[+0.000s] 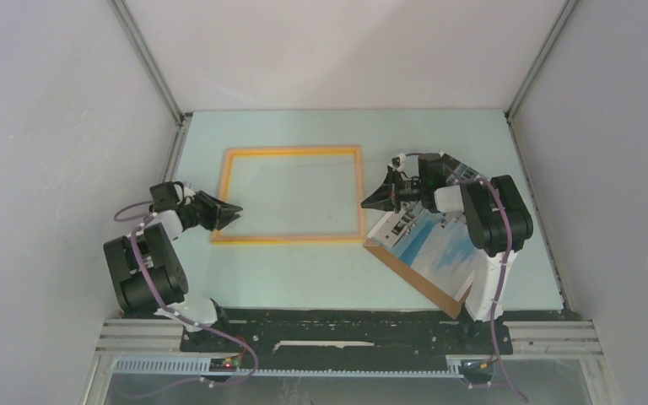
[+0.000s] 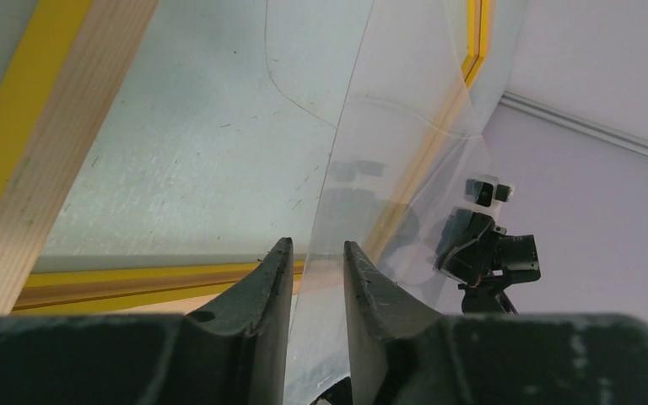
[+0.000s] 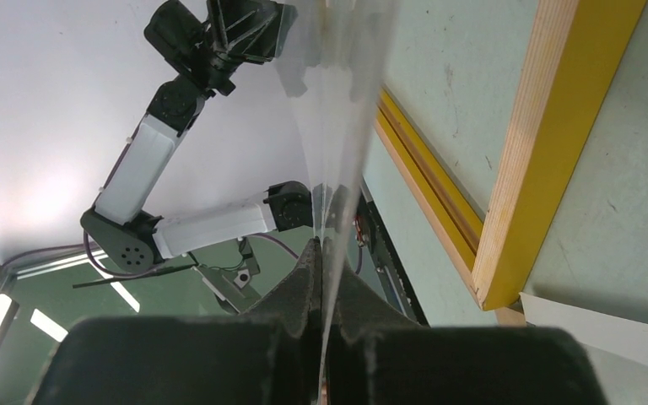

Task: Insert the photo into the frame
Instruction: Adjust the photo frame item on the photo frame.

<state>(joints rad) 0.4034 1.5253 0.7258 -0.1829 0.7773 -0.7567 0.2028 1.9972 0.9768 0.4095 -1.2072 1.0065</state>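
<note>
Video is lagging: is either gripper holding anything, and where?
The right gripper pinches the clear pane by its edge; the left gripper straddles the opposite edge, jaws apart.

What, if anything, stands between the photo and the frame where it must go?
The clear pane, pinched by the right gripper and reaching the left gripper, spans over the frame; the photo lies beside it.

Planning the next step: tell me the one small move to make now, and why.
Probably close the left gripper on the clear sheet. Its edge runs between the left fingers, which stand apart, while the right gripper is shut on the sheet's far end. With both holding, the sheet could be lifted clear; the photo lies beside the frame.
</note>
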